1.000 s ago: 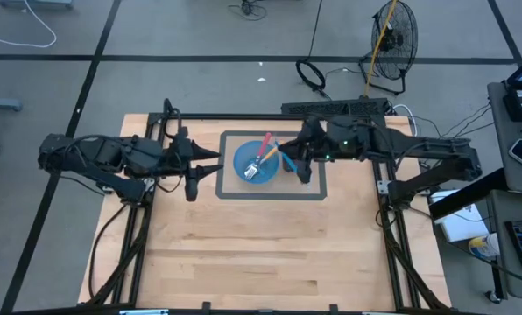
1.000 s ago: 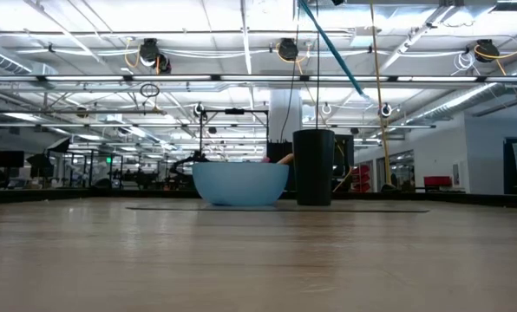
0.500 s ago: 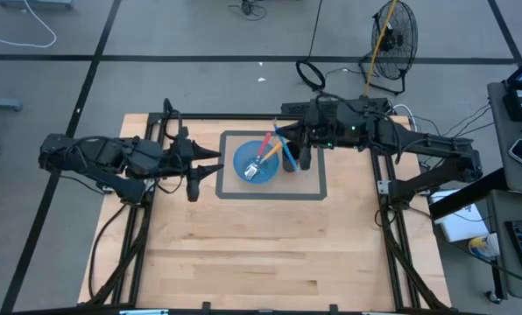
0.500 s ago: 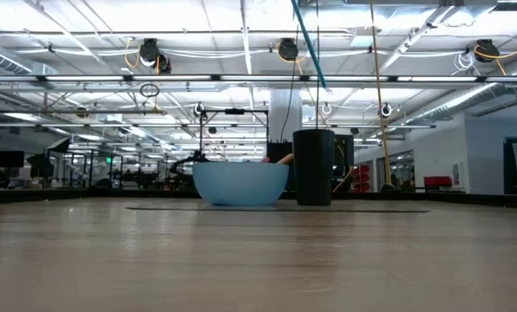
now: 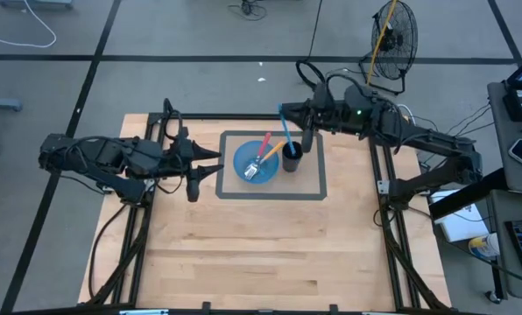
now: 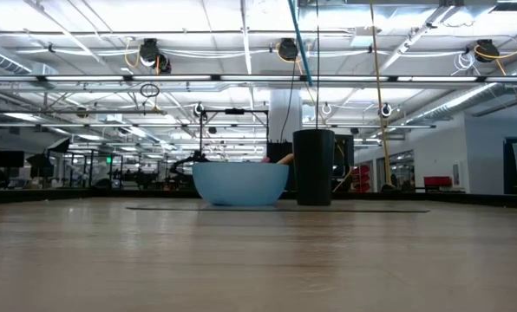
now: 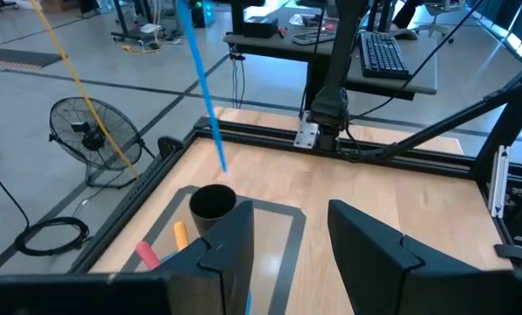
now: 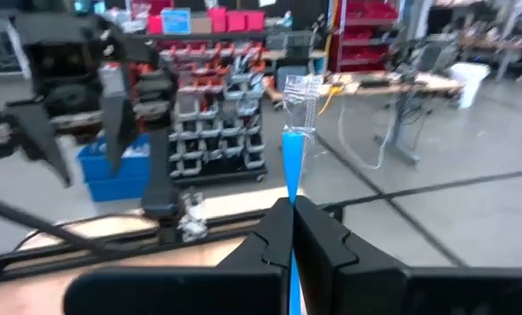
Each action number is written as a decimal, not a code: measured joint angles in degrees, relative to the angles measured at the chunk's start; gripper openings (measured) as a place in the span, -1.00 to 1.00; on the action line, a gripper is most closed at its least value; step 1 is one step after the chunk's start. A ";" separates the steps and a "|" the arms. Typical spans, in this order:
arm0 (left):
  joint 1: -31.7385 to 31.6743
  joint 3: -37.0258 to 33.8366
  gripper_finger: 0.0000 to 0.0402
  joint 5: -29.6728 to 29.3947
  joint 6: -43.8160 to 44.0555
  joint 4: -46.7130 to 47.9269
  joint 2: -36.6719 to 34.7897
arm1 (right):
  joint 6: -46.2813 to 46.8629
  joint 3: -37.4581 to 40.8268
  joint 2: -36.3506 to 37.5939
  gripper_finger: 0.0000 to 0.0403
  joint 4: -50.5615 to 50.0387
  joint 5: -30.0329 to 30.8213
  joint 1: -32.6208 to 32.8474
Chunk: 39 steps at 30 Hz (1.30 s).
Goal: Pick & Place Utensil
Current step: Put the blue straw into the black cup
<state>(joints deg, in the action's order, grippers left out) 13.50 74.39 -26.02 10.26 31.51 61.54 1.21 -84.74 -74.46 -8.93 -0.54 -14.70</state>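
A black cup (image 5: 291, 158) (image 6: 314, 166) (image 7: 213, 203) and a blue bowl (image 5: 254, 164) (image 6: 239, 183) stand on a grey mat (image 5: 316, 186). A red-handled and an orange-handled utensil lie in the bowl. My right gripper (image 5: 304, 131) (image 8: 292, 206) hovers over the mat's far part, shut on a blue-handled utensil (image 5: 284, 117) (image 7: 201, 83) (image 6: 300, 39). My left gripper (image 5: 191, 166) (image 7: 287, 229) waits open, left of the bowl. My right gripper pinches the blue utensil's handle (image 8: 292, 179) between its two fingers, which lie across it. The pale head (image 8: 302, 92) stands beyond the fingers. The utensil is lifted clear and steeply tilted, and its lower end (image 7: 223, 166) hangs just above the cup.
Black frame rails (image 5: 243, 118) run along the table's far edge and both sides. Bare wood (image 5: 261, 254) fills the near half of the table. A fan (image 5: 392, 35) and cables lie on the floor beyond the far edge.
My right gripper has moved toward the table's far edge, carrying the blue utensil. The utensil has tipped from a strong slant to nearly upright, and its lower end now hangs over the cup. The gripper has stayed shut on it.
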 joint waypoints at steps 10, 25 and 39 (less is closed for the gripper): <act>0.02 0.00 -0.24 0.02 -0.13 0.04 0.00 | -2.36 1.95 0.98 -1.00 1.71 0.05 -3.89; 0.11 0.00 -0.24 0.11 -0.52 0.59 0.01 | 10.64 32.70 11.89 -1.00 34.14 -5.57 -12.61; 0.02 0.00 -0.24 -1.03 -1.29 0.24 0.01 | 11.65 43.19 16.29 -1.00 38.06 -5.27 -14.54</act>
<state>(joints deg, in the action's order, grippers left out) 13.52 74.39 -27.05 8.97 31.75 61.55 12.86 -41.55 -58.17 29.12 -5.81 -29.24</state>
